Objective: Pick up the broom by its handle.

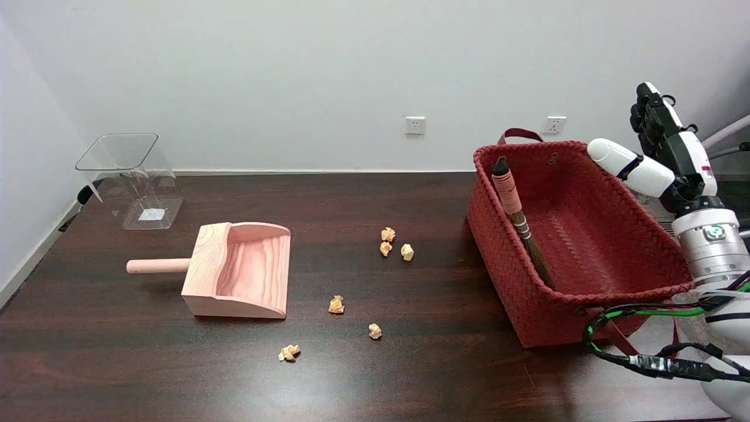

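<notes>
While the broom (520, 220) is leaning untouched inside the red basket (615, 299), handle up, we are holding our right hand (659, 138) empty, fingers apart, above the basket's far right; grasping is left.

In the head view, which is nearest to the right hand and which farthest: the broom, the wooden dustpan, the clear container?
From the right hand:
1. Broom, leaning in the red basket.
2. Wooden dustpan, left of centre.
3. Clear container, far left corner.

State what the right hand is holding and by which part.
Nothing. The right hand is raised beside the red woven basket, apart from the broom leaning inside it; its handle is ungripped.
</notes>
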